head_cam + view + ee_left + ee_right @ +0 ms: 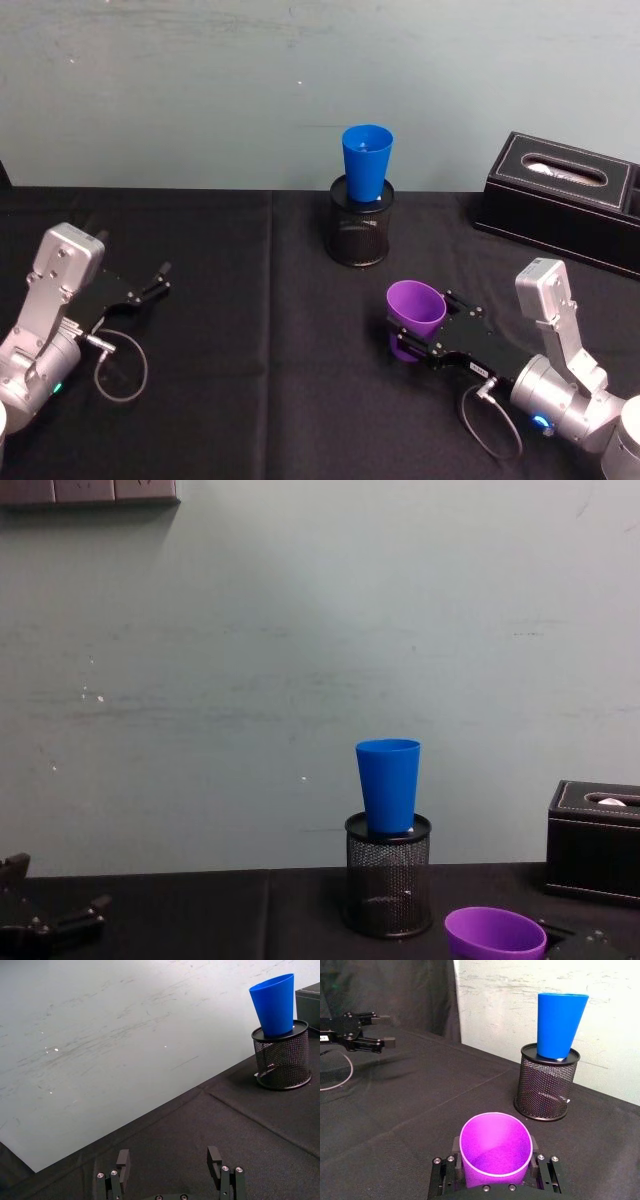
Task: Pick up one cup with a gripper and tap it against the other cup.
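Purple cup (417, 308): lower right of centre in the head view, tilted, clamped between the fingers of the right gripper (412, 340).
Blue cup (367, 160): upper centre, upright, standing on the closed top of the black mesh holder (360, 235); well apart from the purple cup.
Left gripper (160, 278): left side, low over the table (250, 330), fingers spread, empty.
Done: grasp made; lift-off from the table not clear.
Left: raise purple cup toward blue cup, tap.

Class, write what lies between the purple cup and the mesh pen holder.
Bare black tablecloth alone separates the purple cup in the right gripper from the mesh pen holder, shown in the right wrist view.
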